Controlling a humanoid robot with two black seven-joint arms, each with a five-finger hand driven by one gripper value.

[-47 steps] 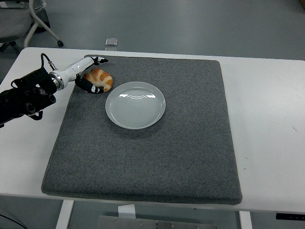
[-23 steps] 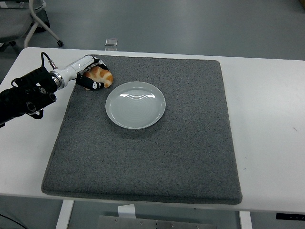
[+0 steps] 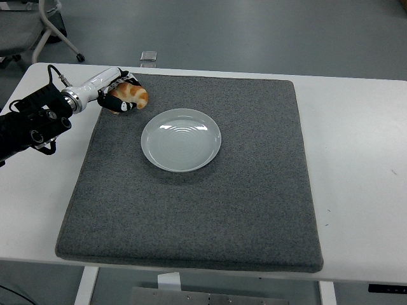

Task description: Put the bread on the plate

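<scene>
The bread is a golden-brown croissant at the far left corner of the grey mat. My left hand is closed around it and holds it slightly above the mat. The black arm reaches in from the left edge. The grey-white plate lies on the mat, to the right of the hand and nearer the table's front edge, with nothing on it. The right arm is out of view.
The mat covers most of the white table. A small light-grey object lies on the floor beyond the table's far edge. An office chair stands at the top left.
The left hand's fingers have closed around the croissant and raised it a little, up and toward the far edge of the mat. The plate has not moved.
</scene>
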